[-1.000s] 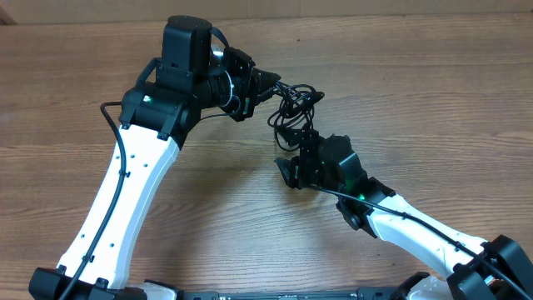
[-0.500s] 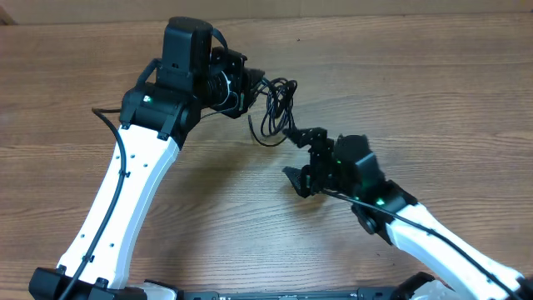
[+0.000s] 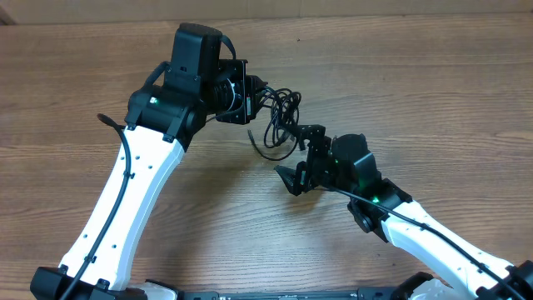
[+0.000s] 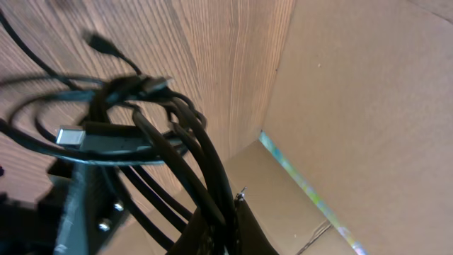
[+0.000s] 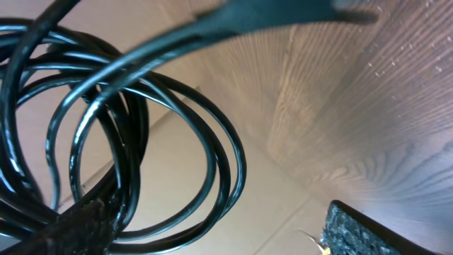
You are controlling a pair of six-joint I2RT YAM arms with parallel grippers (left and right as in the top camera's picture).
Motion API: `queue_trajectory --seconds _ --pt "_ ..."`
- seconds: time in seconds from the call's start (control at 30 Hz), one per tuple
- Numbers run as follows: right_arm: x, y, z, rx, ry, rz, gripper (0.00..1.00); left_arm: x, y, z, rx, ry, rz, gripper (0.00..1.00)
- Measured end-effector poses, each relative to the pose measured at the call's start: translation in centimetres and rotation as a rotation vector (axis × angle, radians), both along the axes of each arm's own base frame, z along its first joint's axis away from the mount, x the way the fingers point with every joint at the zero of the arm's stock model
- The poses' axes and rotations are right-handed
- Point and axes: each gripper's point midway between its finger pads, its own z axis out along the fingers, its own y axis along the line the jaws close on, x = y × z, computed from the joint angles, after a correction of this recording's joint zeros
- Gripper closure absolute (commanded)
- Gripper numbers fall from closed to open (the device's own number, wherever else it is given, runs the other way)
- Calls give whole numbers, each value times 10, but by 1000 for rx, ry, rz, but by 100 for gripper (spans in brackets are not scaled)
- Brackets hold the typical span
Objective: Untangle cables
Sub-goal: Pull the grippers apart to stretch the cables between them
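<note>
Tangle of cables [image 3: 279, 117] at upper centre of frame, pinched in clamped left gripper [image 3: 256, 87], loops hanging toward table [image 3: 433, 92]. Just lower right, right gripper [image 3: 298, 157] spread wide, empty. Risks cinching the knot if closing across several strands together and pulling.

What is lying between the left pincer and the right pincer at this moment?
The tangled cables. In the overhead view they hang from the shut left pincer and spread toward the open right pincer.

Black cables [image 3: 280, 123], brown wood-grain table [image 3: 433, 92], white and black arms [image 3: 125, 200]
</note>
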Motion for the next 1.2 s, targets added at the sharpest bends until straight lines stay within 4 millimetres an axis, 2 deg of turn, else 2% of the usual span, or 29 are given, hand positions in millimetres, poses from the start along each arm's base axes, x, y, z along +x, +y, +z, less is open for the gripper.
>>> queue_trajectory --seconds 0.1,0.2,0.27,0.43,0.57,0.7,0.87,0.93,1.03,1.07,1.2 --pt "-3 4 -5 -7 11 11 15 0 -2 1 -13 10 11 96" --pt "0 2 -11 -24 18 -7 28 -1 -7 3 -24 8 8 96" --pt "4 1 -12 -31 12 -26 33 -3 -10 3 -28 10 3 96" --pt "8 0 -8 -24 -13 -43 34 1 -15 10 -55 -10 9 96" --pt "8 3 -10 -29 -15 -42 34 8 -24 23 -101 -56 17 96" --pt "14 5 -16 -39 -26 -64 33 1 -41 28 -131 -60 -7 95" --pt "32 -2 -7 -33 -96 -152 33 -7 -60 33 -150 -71 -46 95" --pt "37 -6 -4 -36 -114 -186 59 -9 -62 34 -154 -67 -48 95" --pt "44 -13 -3 -51 -131 -238 90 -9 -62 33 -157 -63 -44 96" --pt "45 -15 -4 -61 -136 -249 96 -8 -61 33 -155 -64 -40 96" --pt "47 -22 -9 -205 -238 -215 96 4 -57 44 -135 -165 -53 96"
